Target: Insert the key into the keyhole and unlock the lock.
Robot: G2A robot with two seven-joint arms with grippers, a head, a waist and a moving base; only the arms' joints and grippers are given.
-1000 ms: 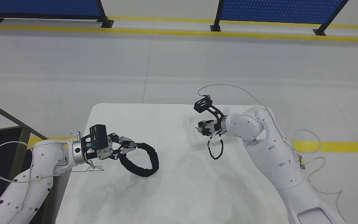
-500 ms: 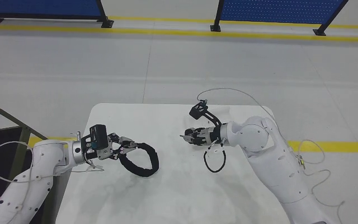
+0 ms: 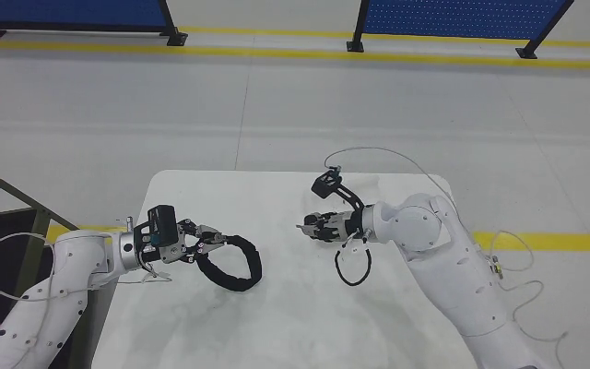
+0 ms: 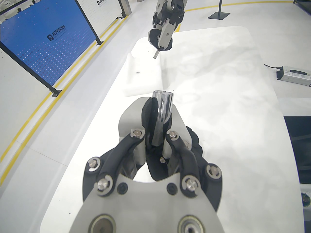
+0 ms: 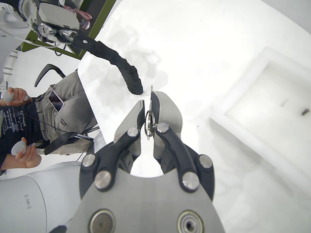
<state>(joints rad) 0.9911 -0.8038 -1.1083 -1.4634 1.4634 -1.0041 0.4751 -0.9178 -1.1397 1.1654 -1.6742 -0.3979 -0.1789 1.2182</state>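
The left gripper (image 3: 212, 245) was clenched on the lock (image 4: 162, 107), the chrome cylinder standing out past its fingertips above the table (image 3: 277, 314) and the black cable (image 3: 235, 269) looping beyond. The right gripper (image 3: 309, 224) pinched the key (image 4: 156, 53) by its head, well apart from the lock across the table. The risk, as I judged it, was misalignment. The blade pointed off the cylinder's axis (in the left wrist view it slanted down toward the table), so a straight push could jam the tip on the rim, twist the key in its thin pinch or knock the lock askew. The right wrist view faced the keyhole (image 5: 43, 28) and its slot but had the key edge-on as a sliver. The left wrist view looked along the cylinder from behind and gave the blade's length and tilt.
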